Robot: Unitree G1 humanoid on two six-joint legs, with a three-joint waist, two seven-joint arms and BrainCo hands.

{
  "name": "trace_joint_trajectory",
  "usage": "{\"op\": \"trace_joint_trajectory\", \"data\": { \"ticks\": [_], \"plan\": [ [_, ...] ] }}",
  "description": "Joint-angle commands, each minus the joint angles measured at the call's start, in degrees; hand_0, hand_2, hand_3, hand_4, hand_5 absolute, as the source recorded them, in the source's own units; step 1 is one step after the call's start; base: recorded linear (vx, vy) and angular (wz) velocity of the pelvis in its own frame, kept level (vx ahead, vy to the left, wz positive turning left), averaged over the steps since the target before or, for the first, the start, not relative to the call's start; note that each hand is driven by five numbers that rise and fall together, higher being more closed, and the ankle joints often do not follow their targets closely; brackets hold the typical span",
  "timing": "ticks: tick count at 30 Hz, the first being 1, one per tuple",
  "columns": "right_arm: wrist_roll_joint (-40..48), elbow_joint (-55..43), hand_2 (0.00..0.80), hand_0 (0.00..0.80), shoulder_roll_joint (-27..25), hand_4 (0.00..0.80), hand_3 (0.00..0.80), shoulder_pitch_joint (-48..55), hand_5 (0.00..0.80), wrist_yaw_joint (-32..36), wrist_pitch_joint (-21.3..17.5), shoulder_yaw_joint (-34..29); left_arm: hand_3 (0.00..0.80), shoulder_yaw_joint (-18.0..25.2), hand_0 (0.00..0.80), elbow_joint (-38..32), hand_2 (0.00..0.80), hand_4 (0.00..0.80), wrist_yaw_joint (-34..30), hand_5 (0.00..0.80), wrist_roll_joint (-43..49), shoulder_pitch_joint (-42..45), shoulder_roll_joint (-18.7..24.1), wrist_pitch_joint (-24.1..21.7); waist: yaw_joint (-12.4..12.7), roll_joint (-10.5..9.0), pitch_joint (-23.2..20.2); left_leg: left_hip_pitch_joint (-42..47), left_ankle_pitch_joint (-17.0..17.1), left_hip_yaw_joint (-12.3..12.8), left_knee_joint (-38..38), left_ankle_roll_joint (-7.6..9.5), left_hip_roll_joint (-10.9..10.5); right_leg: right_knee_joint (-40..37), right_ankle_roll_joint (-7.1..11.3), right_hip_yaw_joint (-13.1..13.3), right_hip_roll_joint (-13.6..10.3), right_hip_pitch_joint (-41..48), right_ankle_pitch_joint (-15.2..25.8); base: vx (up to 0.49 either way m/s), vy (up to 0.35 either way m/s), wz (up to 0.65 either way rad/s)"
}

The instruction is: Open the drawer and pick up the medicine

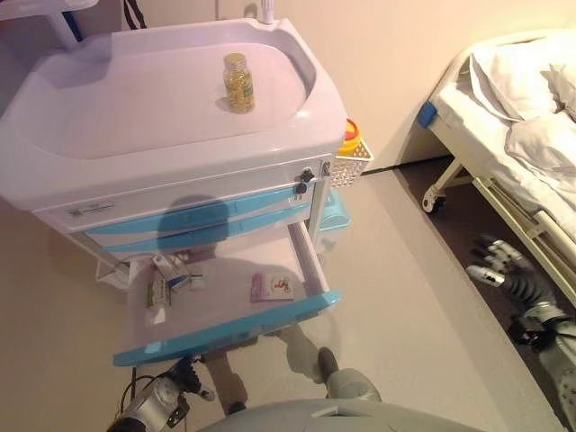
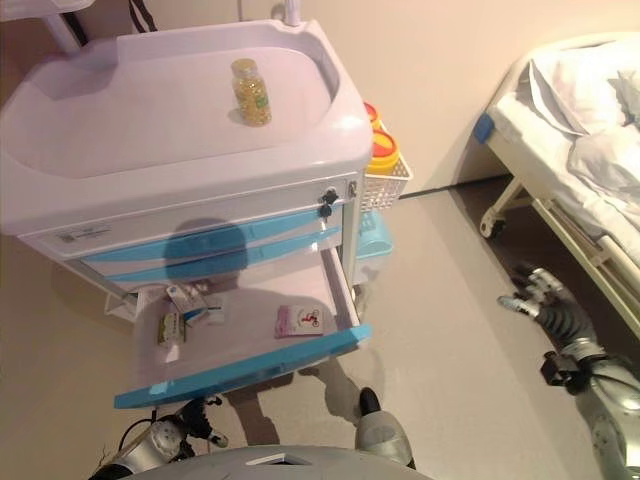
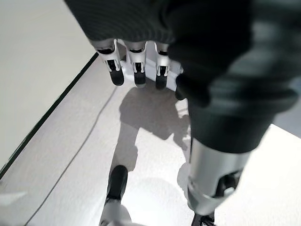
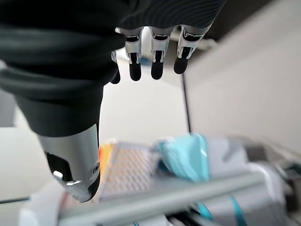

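Observation:
A white medical cart (image 1: pixel 117 171) with blue drawer fronts stands ahead. Its bottom drawer (image 1: pixel 225 333) is pulled out. Inside lie a pink and white medicine packet (image 1: pixel 271 287) and a few small boxes and a tube (image 1: pixel 166 274) at the drawer's left. A yellow pill bottle (image 1: pixel 238 83) stands upright on the cart top. My left hand (image 1: pixel 184 378) hangs low below the drawer front, fingers relaxed and empty. Far to the right, my right hand (image 1: pixel 504 265) is beside the bed, fingers straight, holding nothing.
A white basket with a yellow container (image 1: pixel 351 148) hangs on the cart's right side. A hospital bed (image 1: pixel 513 135) with white sheets and a castor wheel (image 1: pixel 434 203) stands at the right. Beige floor lies between the cart and the bed.

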Motion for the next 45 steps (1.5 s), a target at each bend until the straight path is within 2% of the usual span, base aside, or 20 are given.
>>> {"op": "trace_joint_trajectory", "data": {
  "ticks": [1,5,9,11,15,18,23,24,30,35,40,45],
  "plan": [
    [3.79,2.41,0.0,0.0,1.04,0.0,0.0,-2.91,0.0,11.52,-5.54,1.1,0.0,2.25,0.0,-0.86,0.0,0.0,3.57,0.0,0.45,-6.0,3.75,-1.17,-0.1,-1.58,1.69,-5.84,-4.02,-1.03,9.79,3.1,0.5,7.89,3.12,-0.56,-2.16,-2.97,-2.22,-0.058,0.017,-0.03],
    [5.36,6.97,0.0,0.0,1.01,0.0,0.0,-1.62,0.0,26.24,-4.16,7.51,0.0,2.18,0.0,-1.29,0.0,0.0,3.74,0.0,-1.47,-9.33,5.3,-1.04,-0.16,-1.53,2.64,-7.18,-3.95,-1.12,10.8,2.98,0.25,8.18,3.05,-0.66,-2.36,-4.07,-1.96,-0.054,0.012,-0.04],
    [6.78,10.85,0.0,0.0,0.3,0.0,0.0,-3.21,0.0,33.52,-3.35,15.11,0.0,0.98,0.0,1.18,0.0,0.0,1.95,0.0,-4.28,-13.76,7.5,-1.47,-0.09,-1.56,4.25,-8.69,-3.79,-1.32,12.09,2.76,0.17,8.67,2.82,-0.59,-2.37,-5.2,-1.77,-0.067,0.016,-0.02],
    [9.34,12.28,0.0,0.0,0.21,0.0,0.0,-4.83,0.0,34.67,-2.56,18.4,0.0,-0.26,0.0,2.94,0.0,0.0,1.51,0.0,-5.72,-16.47,8.85,-1.84,-0.19,-1.57,5.17,-9.41,-3.72,-1.39,12.68,2.63,0.15,8.89,2.79,-0.3,-2.36,-5.84,-1.58,-0.08,0.033,-0.04],
    [11.28,12.67,0.0,0.0,-1.14,0.0,0.0,-8.27,0.0,35.47,-1.51,23.97,0.0,-2.2,0.0,5.77,0.0,0.0,-2.58,0.0,-12.4,-22.69,13.45,-2.43,-1.25,-1.58,8.07,-11.36,-3.73,-0.51,14.51,2.41,0.34,9.56,2.72,0.87,-2.17,-8.0,-1.17,-0.102,0.073,-0.13],
    [13.94,12.85,0.0,0.0,-2.24,0.0,0.0,-10.09,0.0,36.35,-1.21,26.4,0.0,-1.82,0.0,7.57,0.0,0.0,-4.77,0.0,-17.81,-26.43,16.34,-2.99,-2.3,-1.76,11.11,-13.06,-4.43,0.89,17.14,2.24,0.74,9.63,2.52,2.05,-2.25,-9.49,-0.56,-0.128,0.13,-0.18],
    [14.58,14.02,0.0,0.0,-2.94,0.0,0.0,-11.63,0.0,36.06,-3.62,29.2,0.0,-2.3,0.0,10.03,0.0,0.0,-9.51,0.0,-25.21,-34.94,21.74,-2.39,-3.8,-2.16,15.5,-17.91,-6.05,2.88,23.53,2.16,1.25,10.77,1.79,4.0,-2.47,-13.24,0.21,-0.106,0.113,-0.18],
    [15.52,14.16,0.0,0.0,-2.94,0.0,0.0,-11.68,0.0,36.26,-4.13,29.37,0.0,-2.35,0.0,10.17,0.0,0.0,-10.24,0.0,-26.24,-36.73,22.55,-1.64,-4.11,-1.8,16.57,-18.52,-7.77,2.53,25.35,1.81,1.61,11.81,1.87,3.78,-2.43,-13.48,-1.17,-0.04,0.12,-0.05],
    [16.95,15.38,0.0,0.0,-1.25,0.0,0.0,-11.35,0.0,34.89,-7.62,30.26,0.0,-4.5,0.0,12.6,0.0,0.0,-13.63,0.0,-26.99,-46.56,27.0,-0.16,-5.19,-2.04,20.26,-23.7,-7.38,2.51,31.51,1.65,2.77,15.82,1.25,4.41,-2.22,-18.07,-1.82,-0.078,0.065,-0.07],
    [16.48,15.88,0.0,0.0,0.24,0.0,0.0,-10.48,0.0,33.94,-10.33,31.55,0.0,-6.17,0.0,14.48,0.0,0.0,-14.36,0.0,-26.67,-52.08,28.99,1.59,-5.23,-2.28,21.17,-25.84,-6.69,2.19,32.24,1.56,2.7,15.32,1.36,5.06,-2.19,-20.12,-0.82,-0.039,0.034,-0.02],
    [16.68,15.34,0.0,0.0,1.05,0.0,0.0,-10.52,0.0,32.7,-11.57,32.54,0.0,-7.2,0.0,16.56,0.0,0.0,-15.71,0.0,-25.93,-54.81,29.64,0.13,-4.89,-2.84,21.17,-27.08,-6.51,2.22,32.25,1.53,2.99,13.89,1.71,4.83,-2.09,-20.91,0.43,-0.027,-0.007,-0.04],
    [15.44,15.25,0.0,0.0,1.78,0.0,0.0,-10.47,0.0,31.67,-12.51,32.56,0.0,-6.39,0.0,15.74,0.0,0.0,-17.68,0.0,-30.87,-55.21,29.34,1.35,-4.19,-2.94,21.17,-26.78,-6.45,1.7,31.36,1.41,2.73,12.82,1.81,4.34,-2.01,-20.23,0.81,-0.025,-0.038,-0.03]
  ]
}}
